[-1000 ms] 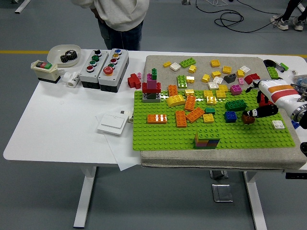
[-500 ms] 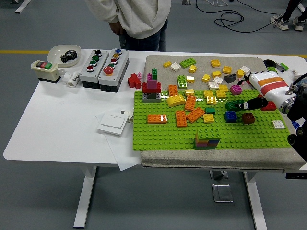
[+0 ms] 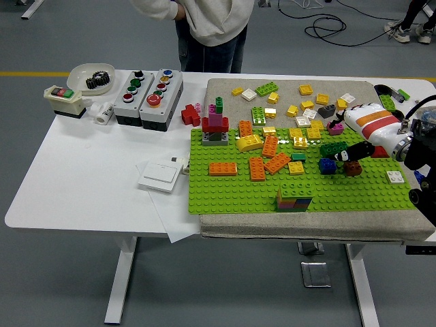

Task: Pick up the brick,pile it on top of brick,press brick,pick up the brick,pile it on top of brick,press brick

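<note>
— Bricks lie scattered over the green baseplate [image 3: 231, 194] and the grey mat [image 3: 225, 88] at the right half of the white table [image 3: 75, 177]. Where is the robot's hand?

— The right hand [image 3: 354, 151] reaches in from the right edge, over the right part of the baseplate. Its black fingers [image 3: 360, 150] point left and hover just above a dark green brick [image 3: 332, 148], a blue brick [image 3: 328, 165] and a brown brick [image 3: 352, 168].

— Are the fingers grasping any of them?

— I cannot tell; they are stretched close over the dark green brick, but contact is unclear.

— What about stacked bricks?

— A layered stack [image 3: 294, 196] with a green top stands near the baseplate's near edge, in the middle. A taller tower [image 3: 215, 125] of grey, red, pink and green pieces stands at the far left corner. Orange bricks [image 3: 257, 167] and a yellow brick [image 3: 249, 142] lie between them.

— And the left side of the table?

— Two button boxes [image 3: 148, 88], a small switch box [image 3: 60, 99], a white bowl [image 3: 82, 73] holding a black gear [image 3: 100, 80], and a flat white switch plate [image 3: 161, 175] on paper. A person [image 3: 211, 27] in a pale sweatshirt stands at the far side.
</note>
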Controlling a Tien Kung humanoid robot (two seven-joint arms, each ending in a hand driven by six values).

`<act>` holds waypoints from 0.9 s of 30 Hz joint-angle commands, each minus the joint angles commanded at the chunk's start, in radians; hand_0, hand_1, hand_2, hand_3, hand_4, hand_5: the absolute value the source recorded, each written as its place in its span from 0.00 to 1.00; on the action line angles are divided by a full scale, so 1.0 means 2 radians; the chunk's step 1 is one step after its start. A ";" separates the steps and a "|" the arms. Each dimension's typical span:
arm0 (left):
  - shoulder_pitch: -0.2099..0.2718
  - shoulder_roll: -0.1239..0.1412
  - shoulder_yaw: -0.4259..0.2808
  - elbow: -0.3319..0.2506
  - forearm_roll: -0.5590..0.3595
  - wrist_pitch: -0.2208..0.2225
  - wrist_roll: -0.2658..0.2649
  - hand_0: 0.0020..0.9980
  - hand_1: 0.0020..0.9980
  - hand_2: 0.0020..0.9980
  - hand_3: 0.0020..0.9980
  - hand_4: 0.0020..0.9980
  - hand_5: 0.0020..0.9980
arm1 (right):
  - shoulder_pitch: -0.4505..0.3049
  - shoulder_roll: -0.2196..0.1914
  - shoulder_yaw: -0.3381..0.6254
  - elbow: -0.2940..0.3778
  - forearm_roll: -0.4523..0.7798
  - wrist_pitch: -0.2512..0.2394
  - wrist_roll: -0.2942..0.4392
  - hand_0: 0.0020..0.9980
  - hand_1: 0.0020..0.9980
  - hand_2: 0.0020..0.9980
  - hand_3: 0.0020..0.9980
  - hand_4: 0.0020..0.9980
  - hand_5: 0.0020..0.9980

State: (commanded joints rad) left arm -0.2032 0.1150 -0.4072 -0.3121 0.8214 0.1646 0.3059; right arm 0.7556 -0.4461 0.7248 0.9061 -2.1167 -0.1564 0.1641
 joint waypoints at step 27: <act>-0.002 -0.001 0.001 0.001 -0.002 0.000 -0.001 0.68 0.72 0.73 0.59 0.69 0.67 | -0.037 -0.029 0.026 -0.008 -0.076 -0.002 0.041 0.47 0.35 0.45 0.62 0.90 0.34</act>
State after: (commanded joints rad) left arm -0.2070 0.1125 -0.4047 -0.3100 0.8167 0.1648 0.3034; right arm 0.6809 -0.5035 0.7773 0.8905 -2.2689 -0.1599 0.2462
